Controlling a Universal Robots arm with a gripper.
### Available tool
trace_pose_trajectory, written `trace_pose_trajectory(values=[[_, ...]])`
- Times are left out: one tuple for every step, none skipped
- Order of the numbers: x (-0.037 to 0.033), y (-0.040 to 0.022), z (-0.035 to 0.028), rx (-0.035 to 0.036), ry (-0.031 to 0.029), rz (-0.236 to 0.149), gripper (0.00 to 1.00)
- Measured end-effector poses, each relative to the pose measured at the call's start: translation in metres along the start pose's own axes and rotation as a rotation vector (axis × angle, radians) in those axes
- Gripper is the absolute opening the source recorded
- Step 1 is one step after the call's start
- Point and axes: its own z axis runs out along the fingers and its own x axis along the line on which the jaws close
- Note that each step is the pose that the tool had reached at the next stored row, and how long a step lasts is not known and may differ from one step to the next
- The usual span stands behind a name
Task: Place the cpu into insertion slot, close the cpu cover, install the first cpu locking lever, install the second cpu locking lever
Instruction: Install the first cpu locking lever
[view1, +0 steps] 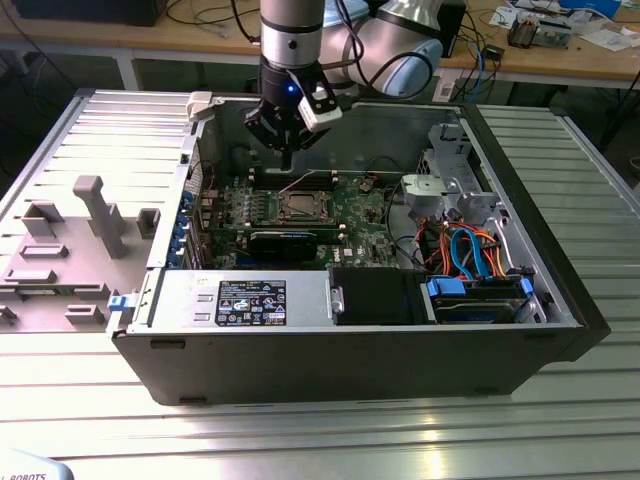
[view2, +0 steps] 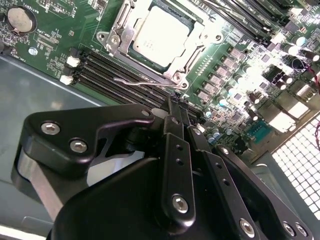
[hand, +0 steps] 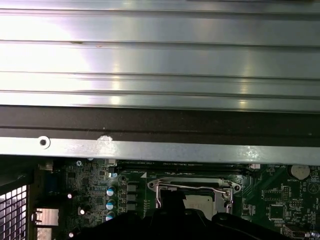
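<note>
The gripper (view2: 176, 107), fingers pressed together and holding nothing, hovers above the memory slots beside the cpu (view2: 161, 36) seated under the cpu cover (view2: 197, 52). A locking lever (view2: 131, 82) looks unlatched; a misaligned push could slip off it.

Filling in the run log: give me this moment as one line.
cpu: seated in insertion slot | cpu cover: closed over it | tool: shut, holding nothing, above memory slots beside socket
</note>
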Motion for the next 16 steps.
trace_pose_trajectory(values=[[-0.0004, 0.0, 0.0, 0.0, 0.0001, 0.0, 0.11], [-0.0008, 0.0, 0.0, 0.0, 0.0002, 0.0, 0.11], [-0.0014, 0.0, 0.0, 0.0, 0.0003, 0.0, 0.11], [-0.0017, 0.0, 0.0, 0.0, 0.0005, 0.0, 0.11], [-0.002, 0.0, 0.0, 0.0, 0.0006, 0.0, 0.11], [-0.0024, -0.0001, 0.0, -0.0001, 0.0006, 0.0, 0.11], [-0.0028, -0.0001, 0.0, 0.0, 0.0007, 0.0, 0.11], [-0.0031, -0.0001, 0.0, 0.0, 0.0008, 0.0, 0.11], [-0.0036, -0.0001, 0.0, -0.0001, 0.0009, 0.0, 0.11], [-0.0044, -0.0001, 0.0, -0.0001, 0.001, 0.0, 0.11], [-0.005, -0.0001, 0.0, -0.0001, 0.0011, 0.0, 0.11], [-0.0053, -0.0001, 0.0, -0.0001, 0.0011, 0.0, 0.11], [-0.0056, -0.0002, 0.0, 0.0, 0.0012, 0.0, 0.11], [-0.0059, -0.0002, 0.0, 0.0, 0.0013, 0.0, 0.11], [-0.0063, -0.0002, 0.0, 0.0, 0.0013, 0.0, 0.11], [-0.0066, -0.0002, 0.0, 0.0, 0.0014, 0.0, 0.11]])
